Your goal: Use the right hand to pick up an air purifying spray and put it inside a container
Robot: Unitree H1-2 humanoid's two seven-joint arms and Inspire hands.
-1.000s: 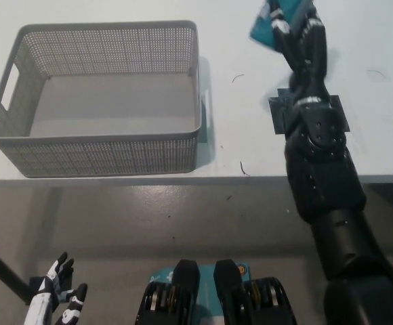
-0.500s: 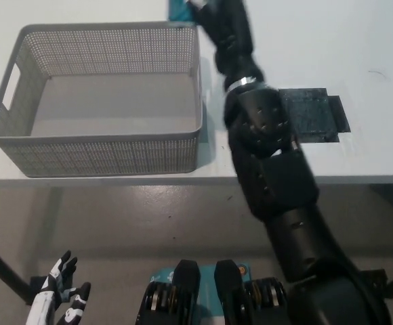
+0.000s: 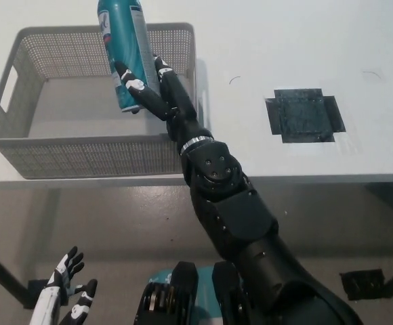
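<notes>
1. Swung leftward since the earlier frames: the black right arm (image 3: 230,203), which a second ago reached up the right side of the table, now crosses diagonally from the bottom right to above the basket.
2. Right hand (image 3: 149,88) is clasped around the air purifying spray (image 3: 124,51), fingers wrapped over the lower part of the can.
3. Spray can is teal with a white label patch near its top; it is held nearly upright, tilted slightly, its top running out of the picture's upper edge.
4. Can sits above the open interior of the grey mesh basket (image 3: 20,145), toward the basket's right half. Its base is clear of the basket floor.
5. Basket is on the white table (image 3: 318,54), near the table's front edge, with a cut-out handle on its left wall. Only the can and hand show over its interior.
6. Dark square patch (image 3: 303,115) lies flat on the table to the right of the basket, well apart from it; now fully uncovered, where earlier the arm overlapped it.
7. White left hand (image 3: 64,298) rests low at the lower left, below table level, fingers spread and holding nothing.
</notes>
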